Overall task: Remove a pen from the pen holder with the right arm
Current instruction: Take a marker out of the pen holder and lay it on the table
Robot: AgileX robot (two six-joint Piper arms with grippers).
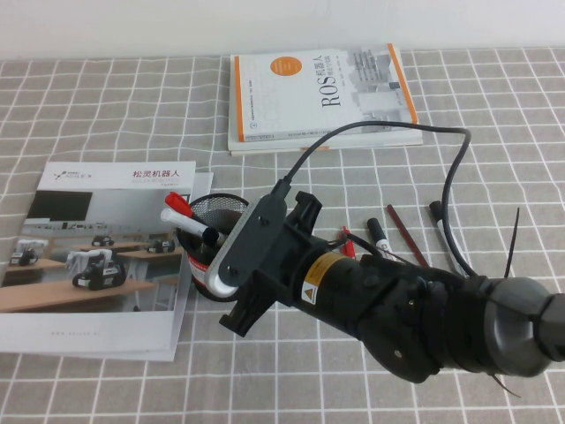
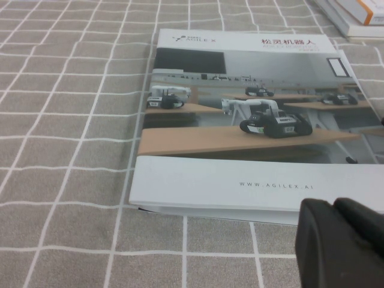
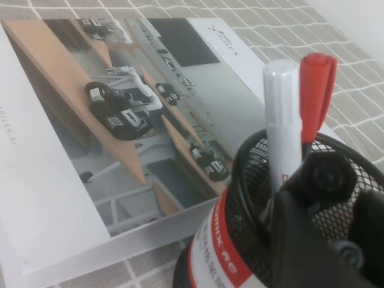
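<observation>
The right gripper [image 3: 329, 235] is positioned over the black wire-mesh pen holder [image 3: 252, 174], at a black-capped pen [image 3: 324, 174] inside; its grip cannot be told. By an off-centre pull the holder could be tipped. The left gripper [image 2: 342, 240] is parked by a glossy brochure [image 2: 240, 120], state untold too.

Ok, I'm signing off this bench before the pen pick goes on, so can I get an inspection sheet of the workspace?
Surface: grey checked cloth, lying flat.
Job's things: black mesh pen holder upright beside the brochure, holding a red-capped pen and a white marker.
Clutter: brochure, ROS book, loose pens on the cloth to the holder's right.
Grippers: right gripper at the holder's rim among the pens; left gripper by the brochure's edge.
Cables: black cable arching from the right wrist past the book.
Surroundings: white wall behind the table.
</observation>
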